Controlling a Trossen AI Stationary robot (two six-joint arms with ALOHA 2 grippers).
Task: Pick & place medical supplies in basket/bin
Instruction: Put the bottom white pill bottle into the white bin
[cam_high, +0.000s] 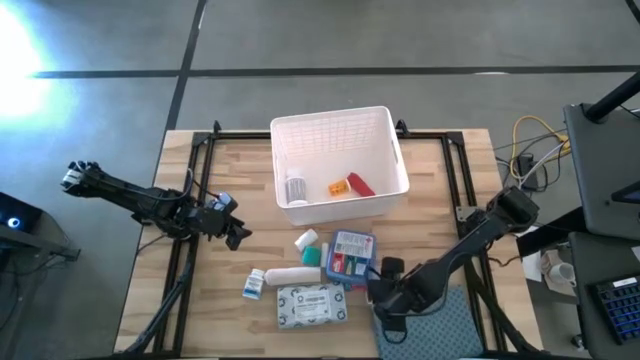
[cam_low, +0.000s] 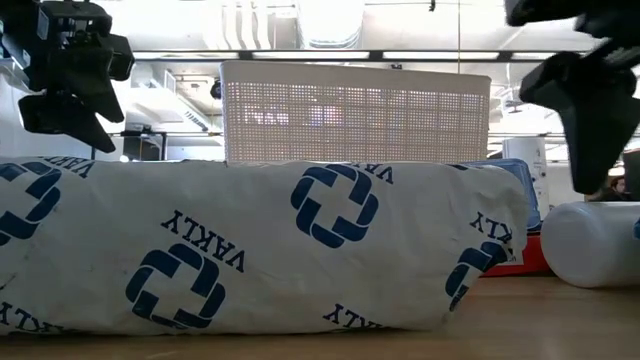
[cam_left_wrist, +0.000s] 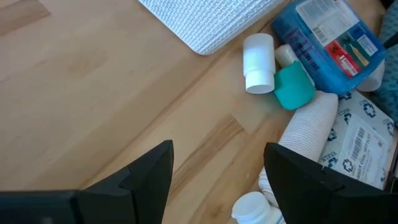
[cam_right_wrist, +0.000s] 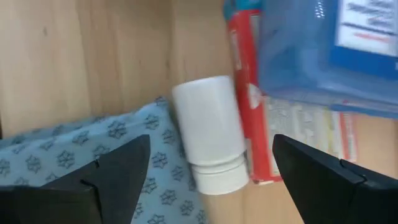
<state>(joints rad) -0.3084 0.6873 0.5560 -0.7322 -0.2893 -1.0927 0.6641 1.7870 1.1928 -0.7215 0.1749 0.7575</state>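
Your left claw (cam_high: 238, 234) hung open and empty, left of the supplies. The basket (cam_high: 385, 127) held perhaps three items. Your right claw (cam_high: 378, 290), open wide, framed a white bottle (cam_right_wrist: 210, 148); next you needed to lower and close.

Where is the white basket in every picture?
High view: basket at the table's far middle.
Low view: basket behind the packet.
Left wrist view: its lattice corner, beyond the bottle.
Right wrist view: not in it.
Landmark: the blue-cross packet.
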